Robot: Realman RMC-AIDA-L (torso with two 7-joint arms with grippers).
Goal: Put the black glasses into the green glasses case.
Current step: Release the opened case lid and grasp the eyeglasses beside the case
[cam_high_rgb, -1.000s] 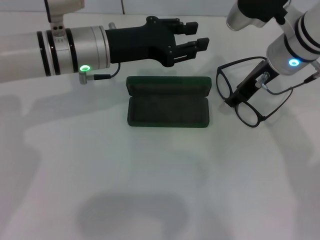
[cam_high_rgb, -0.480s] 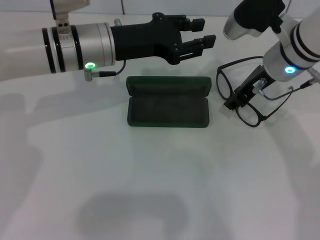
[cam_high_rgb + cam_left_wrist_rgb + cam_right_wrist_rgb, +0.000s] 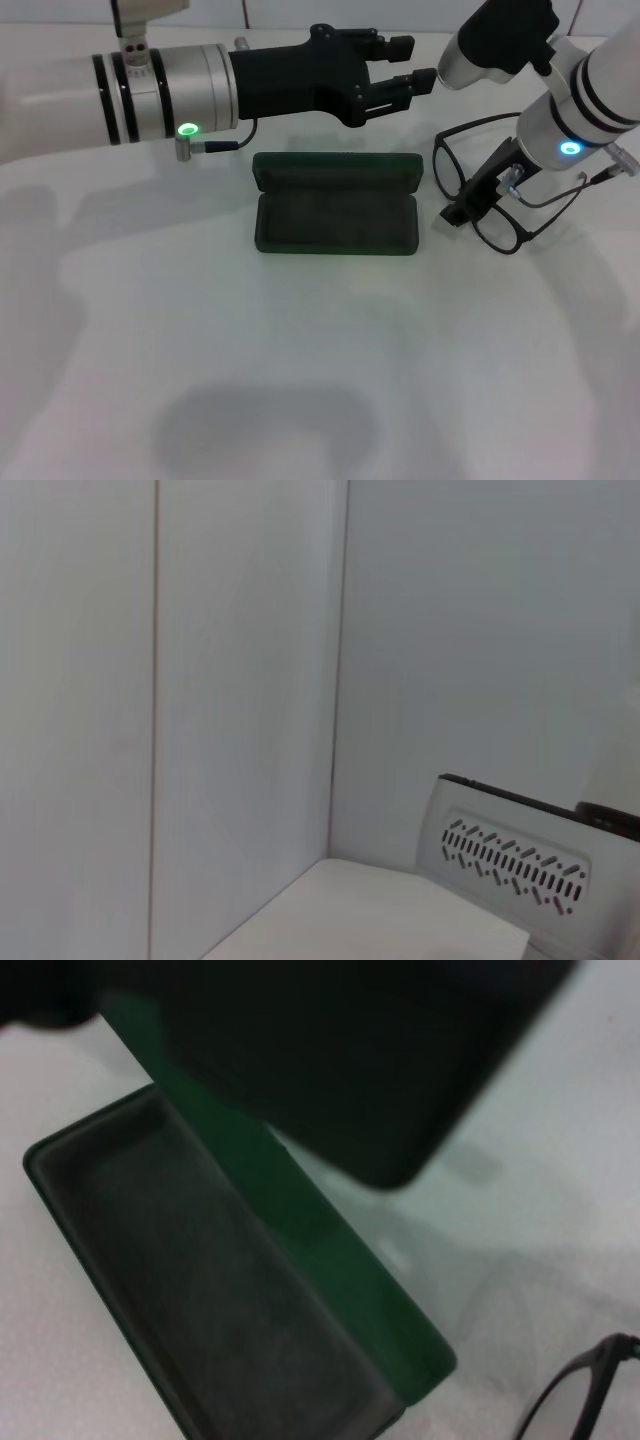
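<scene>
While your right gripper [image 3: 462, 211] closes on the bridge of the thin black-framed glasses [image 3: 478, 190], the frame sits just right of the dark green hinged case [image 3: 336, 204], which lies open on the white table [image 3: 300, 380]; your left gripper [image 3: 410, 66] hovers behind the case's lid, fingers parted and holding nothing
</scene>
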